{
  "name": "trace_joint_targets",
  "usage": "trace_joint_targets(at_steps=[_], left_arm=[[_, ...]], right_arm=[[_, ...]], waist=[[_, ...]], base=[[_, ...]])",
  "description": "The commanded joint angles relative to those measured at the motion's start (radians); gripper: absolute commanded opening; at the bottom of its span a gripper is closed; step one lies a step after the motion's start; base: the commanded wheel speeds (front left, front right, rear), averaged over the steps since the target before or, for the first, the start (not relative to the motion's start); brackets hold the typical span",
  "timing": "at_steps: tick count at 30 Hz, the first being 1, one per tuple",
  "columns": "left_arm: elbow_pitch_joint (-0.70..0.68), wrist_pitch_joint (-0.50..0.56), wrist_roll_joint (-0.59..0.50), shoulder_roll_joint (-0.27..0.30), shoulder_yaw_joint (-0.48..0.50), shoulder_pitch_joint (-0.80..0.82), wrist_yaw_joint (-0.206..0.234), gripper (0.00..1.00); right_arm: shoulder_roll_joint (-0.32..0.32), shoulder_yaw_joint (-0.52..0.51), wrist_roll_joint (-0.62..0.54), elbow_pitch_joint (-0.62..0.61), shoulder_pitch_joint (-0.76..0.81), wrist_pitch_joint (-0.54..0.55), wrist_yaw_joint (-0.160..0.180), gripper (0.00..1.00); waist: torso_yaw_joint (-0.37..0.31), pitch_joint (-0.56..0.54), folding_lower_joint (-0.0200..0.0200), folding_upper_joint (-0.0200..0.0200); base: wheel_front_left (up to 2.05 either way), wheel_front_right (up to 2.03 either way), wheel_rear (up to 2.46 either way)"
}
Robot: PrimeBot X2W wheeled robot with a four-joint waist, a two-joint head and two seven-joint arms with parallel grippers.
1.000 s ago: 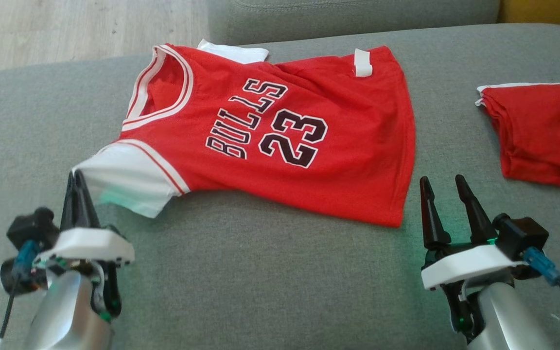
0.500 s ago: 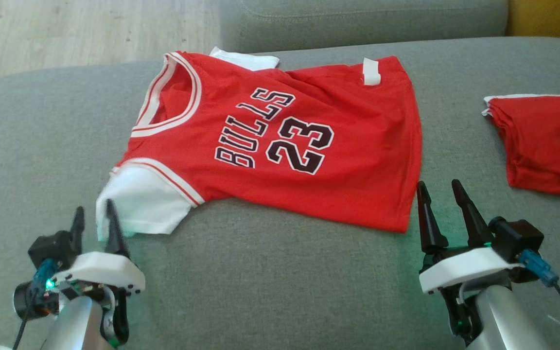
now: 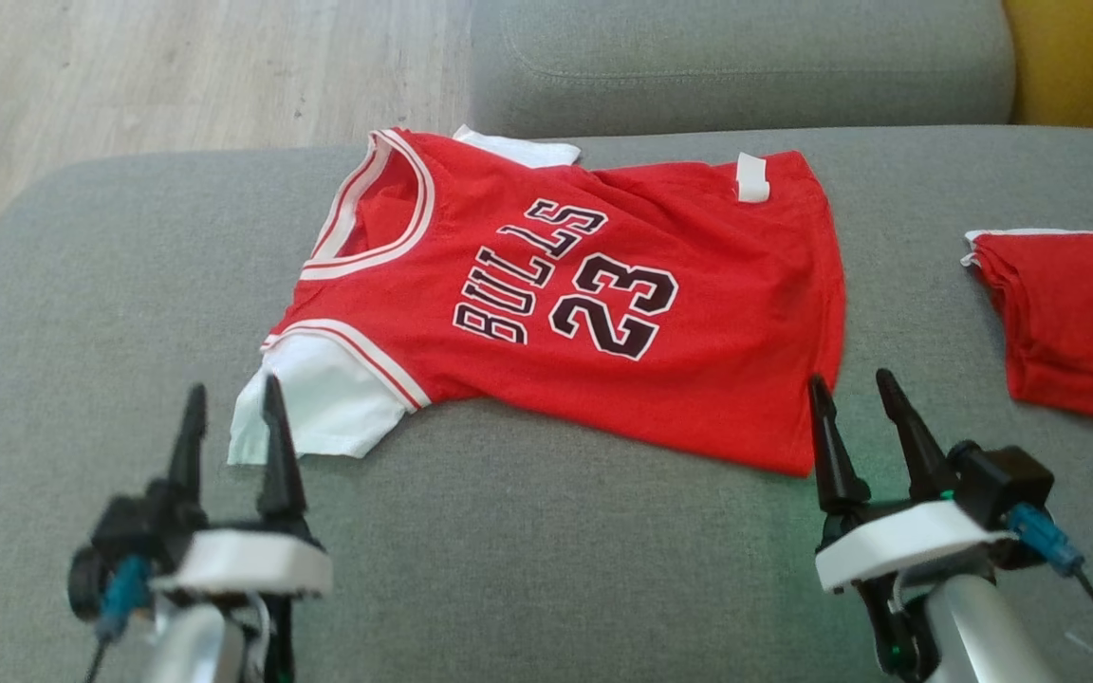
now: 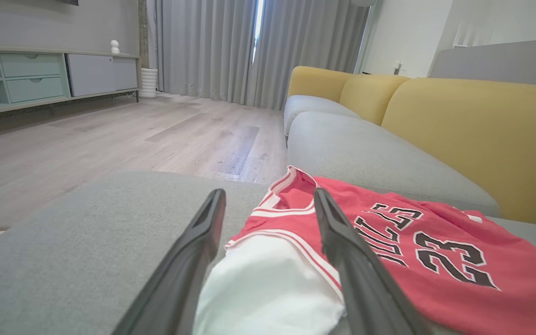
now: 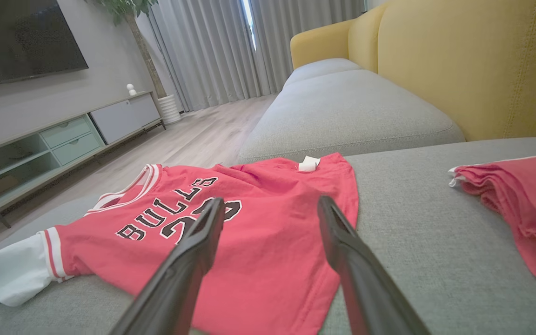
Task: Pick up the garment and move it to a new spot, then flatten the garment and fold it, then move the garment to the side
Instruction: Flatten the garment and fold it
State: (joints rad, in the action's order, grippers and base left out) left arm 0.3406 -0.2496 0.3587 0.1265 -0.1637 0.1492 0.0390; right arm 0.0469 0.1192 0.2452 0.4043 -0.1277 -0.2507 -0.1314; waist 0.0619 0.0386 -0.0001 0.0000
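Released since a second ago, the white sleeve (image 3: 319, 413) lies free; the left gripper (image 3: 232, 387) at lower left and the right gripper (image 3: 850, 379) at lower right are both spread. Flattening of the jersey (image 3: 717, 285) at mid-frame is judged nearly done; fresh grasps for folding are called for.

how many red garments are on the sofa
2. The Bulls jersey lies spread out on the grey sofa cushion; a folded red garment sits apart to its right. Others could lie out of view.
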Motion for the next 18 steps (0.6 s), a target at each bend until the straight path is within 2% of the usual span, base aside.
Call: trace_joint_targets(at_steps=[1, 7, 11, 14, 18], left_arm=[[-0.043, -0.012, -0.01, 0.007, 0.028, 0.024, -0.003, 1.0], [-0.103, -0.012, -0.029, -0.029, 0.022, -0.033, -0.016, 1.0], [-0.111, -0.012, -0.04, -0.041, 0.021, -0.019, -0.03, 1.0], [-0.104, -0.012, -0.046, -0.049, 0.014, 0.003, -0.04, 1.0], [-0.086, -0.012, -0.049, -0.061, -0.006, 0.041, -0.054, 1.0]], right_arm=[[0.003, 0.024, -0.001, -0.032, -0.017, -0.003, 0.001, 1.0], [0.003, 0.004, -0.023, -0.047, -0.027, 0.012, 0.001, 1.0], [0.003, -0.03, -0.065, -0.068, -0.088, 0.047, 0.001, 1.0], [0.008, -0.078, -0.098, -0.065, -0.175, 0.109, 0.001, 1.0], [0.032, -0.158, -0.123, 0.006, -0.321, 0.232, 0.001, 1.0]], waist=[[0.002, -0.002, 0.0001, 0.0], [0.022, 0.012, 0.0001, 0.0], [0.045, 0.048, 0.0001, 0.0], [0.066, 0.089, 0.0001, 0.0], [0.105, 0.15, 0.0001, 0.0]], base=[[0.0, 0.0, 0.0], [0.0, 0.0, 0.0], [0.0, 0.0, 0.0], [0.0, 0.0, 0.0], [0.0, 0.0, 0.0]])
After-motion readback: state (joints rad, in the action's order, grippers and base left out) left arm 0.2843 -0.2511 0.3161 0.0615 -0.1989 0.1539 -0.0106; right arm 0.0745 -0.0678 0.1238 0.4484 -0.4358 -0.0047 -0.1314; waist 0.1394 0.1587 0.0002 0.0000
